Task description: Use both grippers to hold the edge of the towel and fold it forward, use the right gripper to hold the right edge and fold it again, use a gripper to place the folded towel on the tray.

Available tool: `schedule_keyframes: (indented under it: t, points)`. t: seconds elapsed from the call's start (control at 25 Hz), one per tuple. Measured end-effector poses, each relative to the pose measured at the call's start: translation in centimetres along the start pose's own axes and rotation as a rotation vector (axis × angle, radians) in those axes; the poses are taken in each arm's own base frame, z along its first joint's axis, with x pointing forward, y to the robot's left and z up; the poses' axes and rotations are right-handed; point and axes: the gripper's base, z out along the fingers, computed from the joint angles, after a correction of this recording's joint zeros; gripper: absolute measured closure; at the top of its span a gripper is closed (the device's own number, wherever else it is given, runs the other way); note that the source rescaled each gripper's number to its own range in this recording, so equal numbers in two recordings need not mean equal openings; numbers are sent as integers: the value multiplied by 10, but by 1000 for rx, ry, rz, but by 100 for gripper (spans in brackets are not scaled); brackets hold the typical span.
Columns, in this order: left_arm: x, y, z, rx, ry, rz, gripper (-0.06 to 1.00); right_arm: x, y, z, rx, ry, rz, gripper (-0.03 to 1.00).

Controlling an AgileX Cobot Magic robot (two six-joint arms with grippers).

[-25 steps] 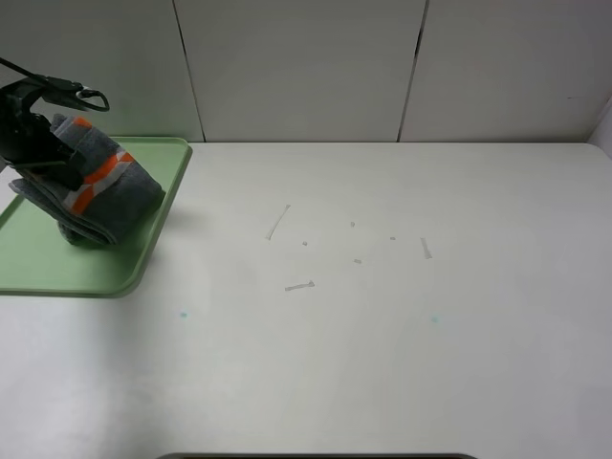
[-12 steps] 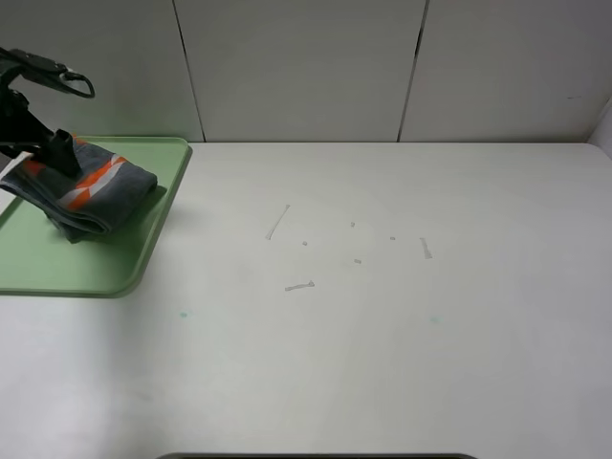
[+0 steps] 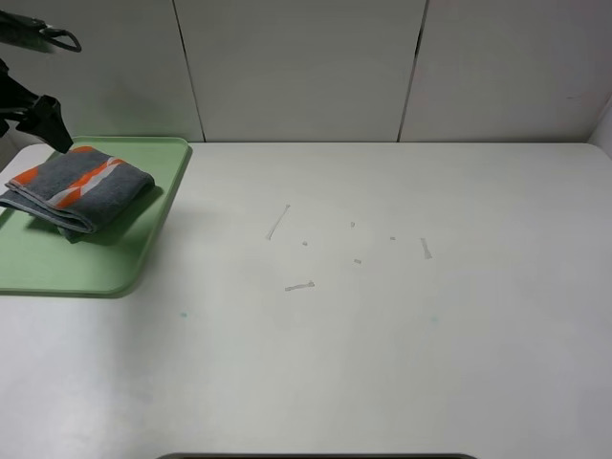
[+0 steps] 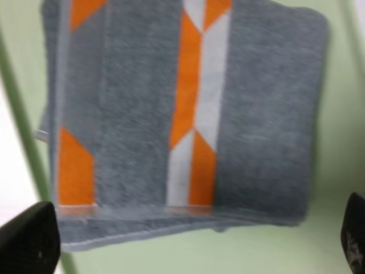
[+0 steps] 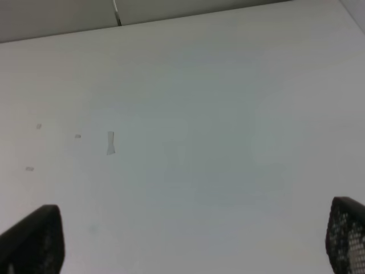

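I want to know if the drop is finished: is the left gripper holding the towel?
No, the folded towel lies on the tray, with the left gripper open above it.

The high exterior camera looks down over the whole white tabletop (image 3: 382, 335) toward its far edge and the wall panels. The left wrist camera looks steeply down, close over the towel (image 4: 188, 114) on the tray (image 3: 96, 268) at the tabletop's far-left corner, which the high view shares. The right wrist camera looks obliquely across bare tabletop toward the far edge.
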Motion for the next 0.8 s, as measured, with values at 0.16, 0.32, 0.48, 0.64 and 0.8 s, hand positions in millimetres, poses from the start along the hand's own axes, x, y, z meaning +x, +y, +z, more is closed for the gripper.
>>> schedule_keyframes:
  t: [0.16,0.32,0.48,0.64,0.8]
  points:
    - [4,-5,-1,48,44,-24,-6,0,0,0,0,0,0,-3]
    - [8,-9,-15,65,69,-50,-6,0,0,0,0,0,0,-3]
    - [13,-15,-39,71,73,-79,-6,0,0,0,0,0,0,-3]
    - [22,-24,-65,87,97,-97,-6,0,0,0,0,0,0,-3]
    - [30,-32,-90,89,101,-106,-5,0,0,0,0,0,0,-3]
